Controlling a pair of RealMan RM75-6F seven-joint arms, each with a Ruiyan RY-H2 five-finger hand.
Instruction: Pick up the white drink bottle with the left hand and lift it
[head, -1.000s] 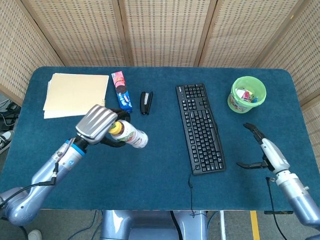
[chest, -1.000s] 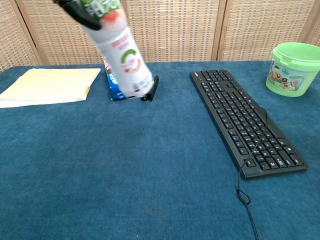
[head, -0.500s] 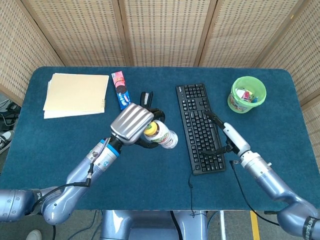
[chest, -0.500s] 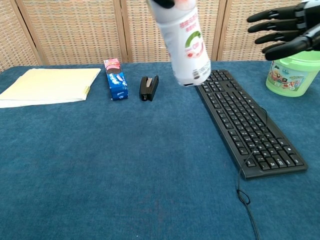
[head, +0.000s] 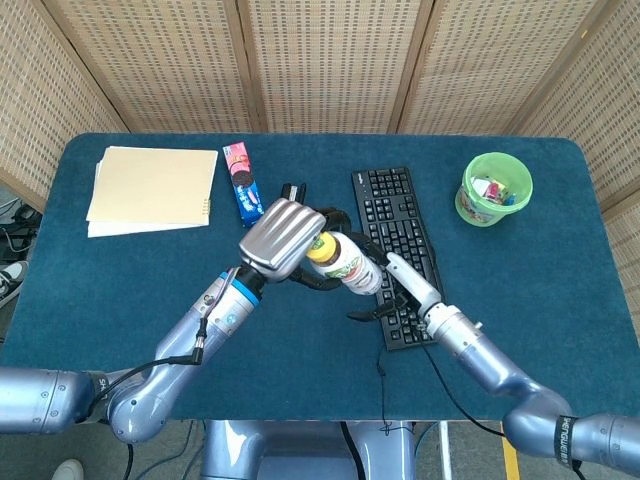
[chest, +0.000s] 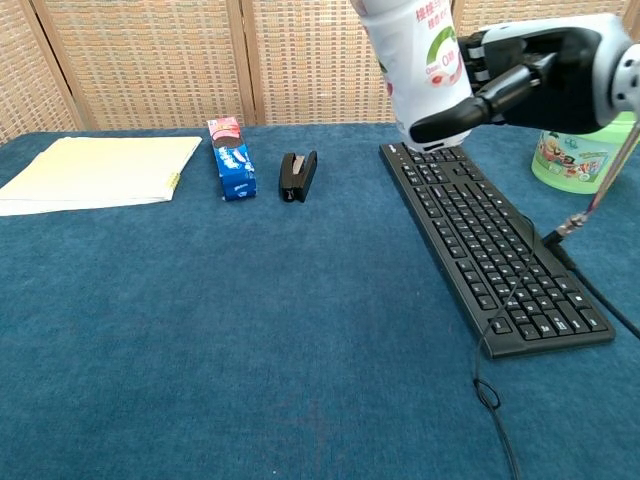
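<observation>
My left hand (head: 283, 238) grips the white drink bottle (head: 345, 266) near its yellow cap and holds it tilted in the air, above the table beside the keyboard's left edge. In the chest view only the bottle's lower body (chest: 420, 70) shows at the top, and the left hand is out of frame. My right hand (head: 400, 285) has come up to the bottle's lower end. Its fingers (chest: 478, 62) are spread alongside the bottle, with the thumb in front of its lower end. Whether it touches the bottle I cannot tell.
A black keyboard (chest: 490, 250) lies right of centre with its cable (chest: 490, 380) trailing to the front edge. A green bucket (chest: 590, 135) stands at the far right. A black stapler (chest: 298, 176), a blue cookie pack (chest: 231, 160) and yellow papers (chest: 95, 172) lie to the left.
My left hand carried the bottle rightward from the left side to the keyboard. My right hand swung in from the right front and now reaches the bottle's lower end.
</observation>
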